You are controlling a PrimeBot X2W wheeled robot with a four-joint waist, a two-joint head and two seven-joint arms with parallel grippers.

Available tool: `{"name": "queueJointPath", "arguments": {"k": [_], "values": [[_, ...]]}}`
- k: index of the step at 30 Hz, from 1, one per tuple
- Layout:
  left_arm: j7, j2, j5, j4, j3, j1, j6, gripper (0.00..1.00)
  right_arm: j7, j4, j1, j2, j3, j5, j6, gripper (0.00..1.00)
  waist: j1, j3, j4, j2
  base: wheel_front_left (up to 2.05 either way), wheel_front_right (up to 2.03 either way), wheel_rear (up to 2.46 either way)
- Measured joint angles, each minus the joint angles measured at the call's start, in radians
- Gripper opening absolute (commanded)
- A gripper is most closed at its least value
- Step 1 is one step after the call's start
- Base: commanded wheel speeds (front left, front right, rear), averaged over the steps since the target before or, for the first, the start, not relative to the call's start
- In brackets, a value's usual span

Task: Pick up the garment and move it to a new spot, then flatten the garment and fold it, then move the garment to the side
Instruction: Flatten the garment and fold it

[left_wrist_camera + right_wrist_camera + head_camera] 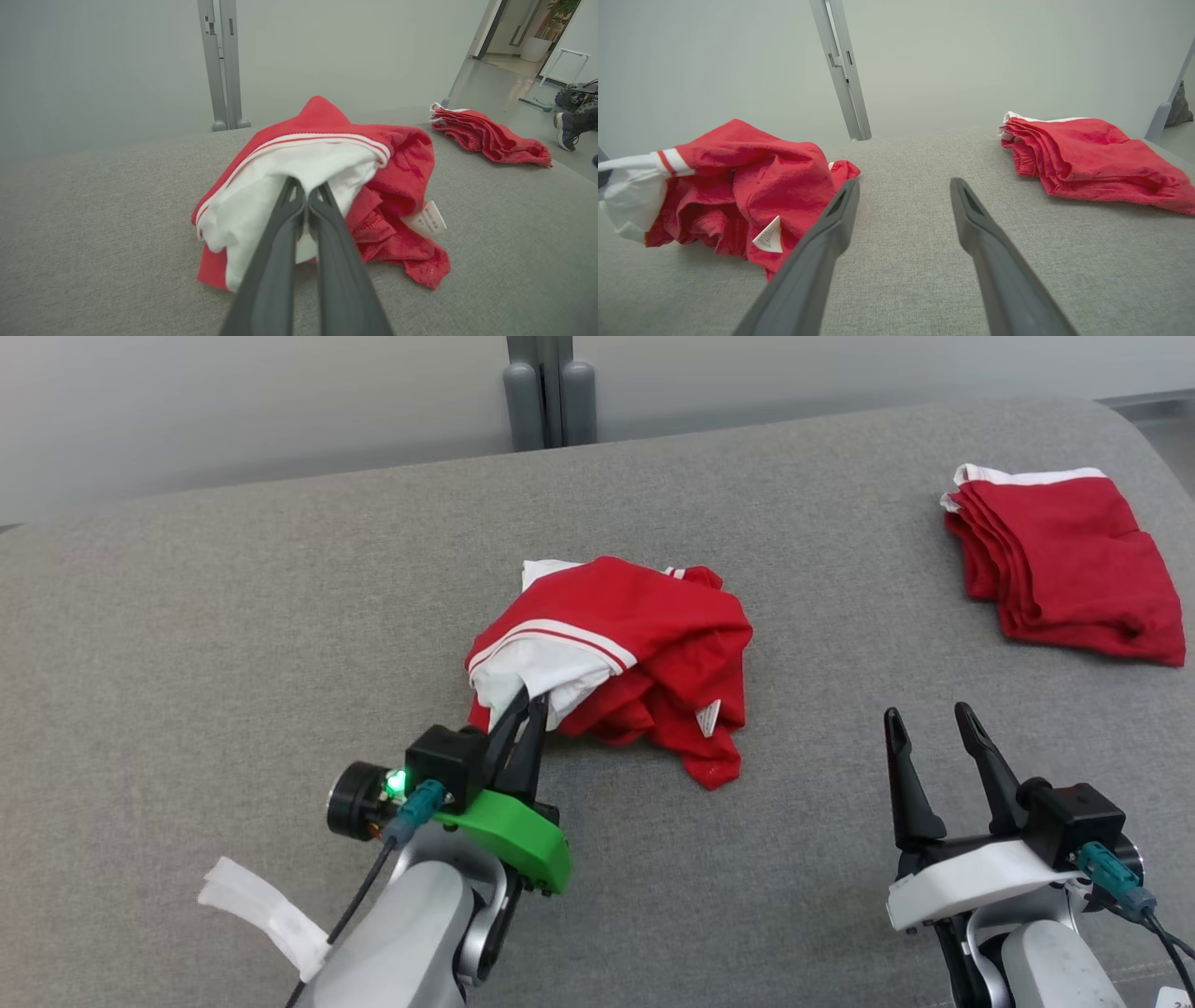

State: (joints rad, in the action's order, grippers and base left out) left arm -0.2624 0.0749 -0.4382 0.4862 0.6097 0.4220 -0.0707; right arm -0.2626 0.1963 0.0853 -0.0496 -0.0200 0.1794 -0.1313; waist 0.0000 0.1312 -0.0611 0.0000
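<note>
Left gripper (530, 698) is in at the near edge of the crumpled red garment (644, 635), jaws pinched shut on a fold of its white cloth. The left wrist view shows the two dark fingers (280, 233) pressed together, with white fabric bunched round their tips. The garment sits in a heap on the grey tabletop (233, 644), straight out from the grey post (551, 392) toward the robot. Its red cloth drapes over the white, and a care label (709, 717) pokes out low on the heap.

A bite on the nearest loose edge makes sense: it's the easiest cloth to reach, and the heap should trail behind on the lift. Right gripper (928, 712) hovers nearer the robot and to the right of the post, jaws wide apart with nothing between them. It's free, I'd say, to catch a second corner once the cloth hangs.

Farther right of the post, a folded stack of red garments (1064, 560) lies well apart, likely the finished pile. This looks like the opening pick-up: lift not yet made, flattening and folding all ahead.
</note>
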Motion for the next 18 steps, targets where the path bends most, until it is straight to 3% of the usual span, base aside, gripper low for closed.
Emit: {"name": "queueJointPath", "arguments": {"k": [5,10,18], "values": [[0.0,0.06,0.029,-0.113,-0.067,0.03,-0.031,0.0,0.0,0.004,-0.013,0.0,-0.001,0.01,0.0,1.0,0.0,-0.039,0.023,0.0,0.0,0.0,0.0],[-0.002,0.156,0.032,-0.179,-0.161,0.023,-0.081,0.0,0.0,0.006,-0.02,0.0,-0.002,0.013,0.0,1.0,0.0,-0.064,0.039,0.0,0.0,0.0,0.0],[-0.002,0.294,-0.01,-0.26,-0.338,-0.122,-0.179,0.0,0.0,0.005,-0.037,0.0,0.016,0.017,0.0,1.0,0.0,-0.06,0.048,0.0,0.0,0.0,0.0]]}}
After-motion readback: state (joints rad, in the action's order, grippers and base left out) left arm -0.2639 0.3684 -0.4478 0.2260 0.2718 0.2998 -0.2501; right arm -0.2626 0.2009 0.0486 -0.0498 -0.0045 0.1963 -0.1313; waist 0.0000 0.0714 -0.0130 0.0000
